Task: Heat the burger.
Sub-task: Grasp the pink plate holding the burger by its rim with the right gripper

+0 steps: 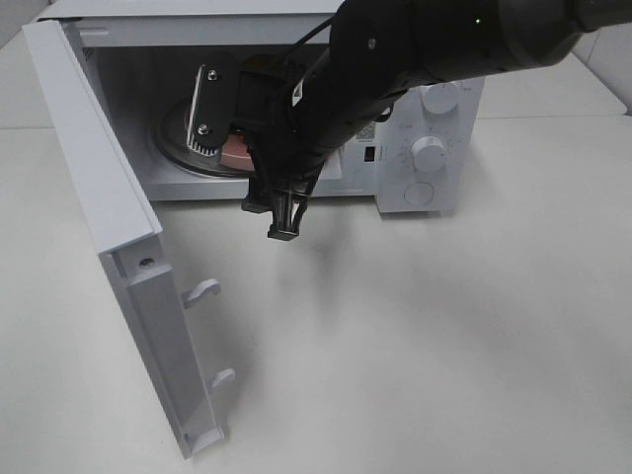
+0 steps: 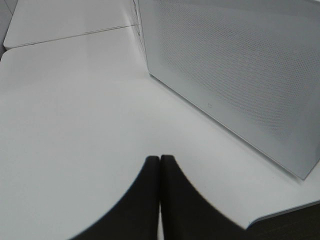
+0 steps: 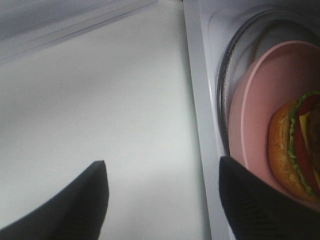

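Both hands empty: right hand (image 3: 162,200) part open at white microwave (image 1: 434,148) mouth, left hand (image 2: 160,200) pressed closed; golden-brown layered burger (image 3: 295,150) sits on pink plate (image 3: 260,100) inside, on glass turntable (image 3: 235,65).

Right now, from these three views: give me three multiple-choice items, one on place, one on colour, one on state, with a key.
1. Where is the burger?
A. on the table
B. on a plate inside the microwave
C. in a gripper

2. What colour is the plate?
A. pink
B. blue
C. green

3. How is the microwave door?
A. shut
B. removed
C. swung open

Key: 1 B, the right wrist view shows it on the plate over the glass turntable; 2 A, plainly pink; 3 C, the high view shows it hinged wide open.
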Tool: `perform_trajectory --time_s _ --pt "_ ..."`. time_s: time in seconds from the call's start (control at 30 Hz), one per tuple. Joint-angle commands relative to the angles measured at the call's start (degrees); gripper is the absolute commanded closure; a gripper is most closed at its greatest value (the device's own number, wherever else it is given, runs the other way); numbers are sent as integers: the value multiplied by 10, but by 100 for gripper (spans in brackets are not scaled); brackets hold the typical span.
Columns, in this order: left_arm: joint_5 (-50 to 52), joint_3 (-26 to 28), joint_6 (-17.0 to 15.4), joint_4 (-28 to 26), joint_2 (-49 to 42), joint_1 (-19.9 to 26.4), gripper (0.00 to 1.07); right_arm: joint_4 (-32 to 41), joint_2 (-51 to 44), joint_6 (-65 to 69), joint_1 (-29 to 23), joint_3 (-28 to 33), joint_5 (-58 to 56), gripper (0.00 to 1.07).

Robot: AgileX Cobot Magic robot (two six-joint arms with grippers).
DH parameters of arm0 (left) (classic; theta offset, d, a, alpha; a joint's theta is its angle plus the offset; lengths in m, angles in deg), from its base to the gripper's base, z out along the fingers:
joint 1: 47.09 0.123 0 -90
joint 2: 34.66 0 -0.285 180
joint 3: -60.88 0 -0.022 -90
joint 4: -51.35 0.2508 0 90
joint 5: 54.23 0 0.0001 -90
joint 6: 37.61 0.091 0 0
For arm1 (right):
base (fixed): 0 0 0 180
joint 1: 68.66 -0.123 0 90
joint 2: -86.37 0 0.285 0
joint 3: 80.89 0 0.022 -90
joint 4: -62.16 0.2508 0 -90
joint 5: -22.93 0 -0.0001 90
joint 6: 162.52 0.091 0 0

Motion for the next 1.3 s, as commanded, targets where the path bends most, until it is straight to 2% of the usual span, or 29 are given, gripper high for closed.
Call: perform_trajectory --time_s 0.03,0.13,0.2,0.3,0.37,0.63,1.3 --pt "8 -2 -2 -1 -11 1 106 -6 14 15 -5 -16 -5 44" --pt "8 -2 -2 -1 -11 1 106 -27 29 29 -6 -34 -13 44" --pt "8 -2 -2 -1 -11 1 106 -79 53 70 -6 -62 -27 44" --pt "8 -2 -2 -1 -11 1 106 -101 58 82 -6 -68 -30 44" --pt "8 -2 -2 -1 -11 1 106 -181 77 142 -6 -86 -28 44" --pt "8 -2 -2 -1 -11 1 106 -283 103 235 -5 -110 -22 44" --pt "8 -2 -2 -1 -11 1 106 -316 105 248 -5 -112 36 45"
